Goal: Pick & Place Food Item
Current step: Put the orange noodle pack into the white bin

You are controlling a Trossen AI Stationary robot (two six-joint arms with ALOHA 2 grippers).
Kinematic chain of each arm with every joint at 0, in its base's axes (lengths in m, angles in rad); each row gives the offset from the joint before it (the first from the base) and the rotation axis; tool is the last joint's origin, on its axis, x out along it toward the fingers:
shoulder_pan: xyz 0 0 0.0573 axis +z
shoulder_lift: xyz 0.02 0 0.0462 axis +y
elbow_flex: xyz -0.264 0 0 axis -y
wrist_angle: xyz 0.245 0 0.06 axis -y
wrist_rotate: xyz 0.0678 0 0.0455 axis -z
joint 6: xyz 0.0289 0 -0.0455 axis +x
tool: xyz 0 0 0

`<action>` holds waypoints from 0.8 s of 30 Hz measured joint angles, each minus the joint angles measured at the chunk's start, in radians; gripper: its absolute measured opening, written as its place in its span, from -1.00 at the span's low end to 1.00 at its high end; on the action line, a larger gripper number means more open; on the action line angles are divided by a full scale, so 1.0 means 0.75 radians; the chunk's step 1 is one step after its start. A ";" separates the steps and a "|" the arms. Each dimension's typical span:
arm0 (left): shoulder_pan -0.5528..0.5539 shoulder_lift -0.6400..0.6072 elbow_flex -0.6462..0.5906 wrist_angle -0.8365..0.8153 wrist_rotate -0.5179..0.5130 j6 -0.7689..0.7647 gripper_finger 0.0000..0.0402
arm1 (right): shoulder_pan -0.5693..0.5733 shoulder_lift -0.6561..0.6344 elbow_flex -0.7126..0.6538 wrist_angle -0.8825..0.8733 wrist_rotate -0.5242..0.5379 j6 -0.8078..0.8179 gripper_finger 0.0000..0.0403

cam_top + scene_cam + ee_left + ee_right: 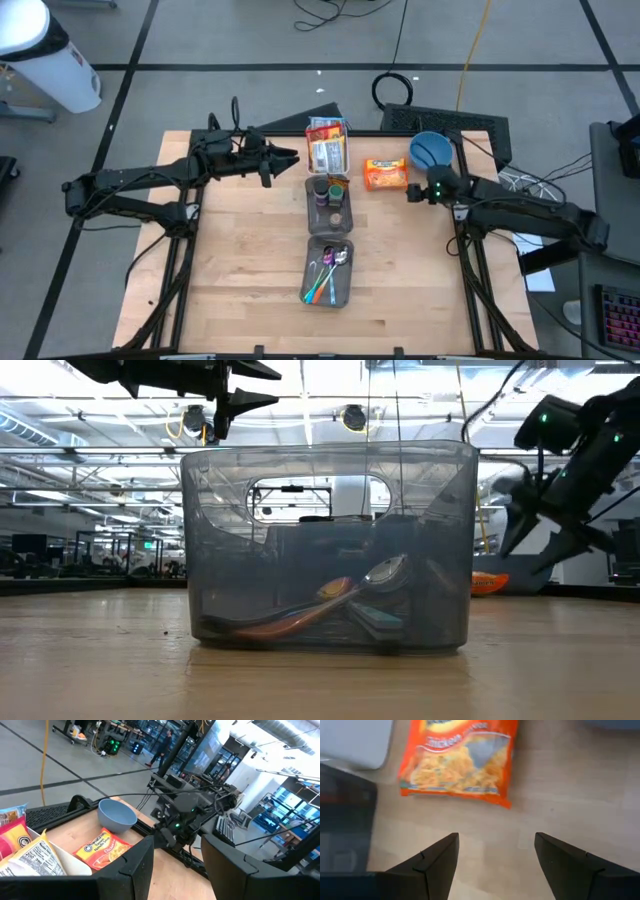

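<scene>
An orange noodle packet (385, 174) (460, 760) lies flat on the wooden table, between a white tray of food packages (327, 143) and a blue bowl (431, 150). My right gripper (410, 192) (495, 862) hovers just near of the packet, slanting down at it, open, with only bare table between its fingers. My left gripper (290, 158) (177, 865) is held level above the table, left of the white tray, open and empty. In the left wrist view the packet (102, 850) and the bowl (117, 815) sit in front of my right arm.
A grey bin (330, 200) with small jars stands just left of the packet. Another grey bin (329, 271) (325, 545) holds spoons and other utensils nearer the front. The table's front half is bare wood around that bin. Cables and a black mat lie behind the far edge.
</scene>
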 joint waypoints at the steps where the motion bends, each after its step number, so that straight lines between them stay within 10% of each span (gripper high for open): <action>1: 0.000 0.000 0.000 0.000 0.000 0.000 -0.15 | -0.004 0.012 -0.021 0.033 0.000 0.008 0.26; 24: 0.000 0.000 0.000 -0.003 0.001 0.034 -0.15 | -0.253 0.028 -0.244 0.573 0.002 0.126 0.19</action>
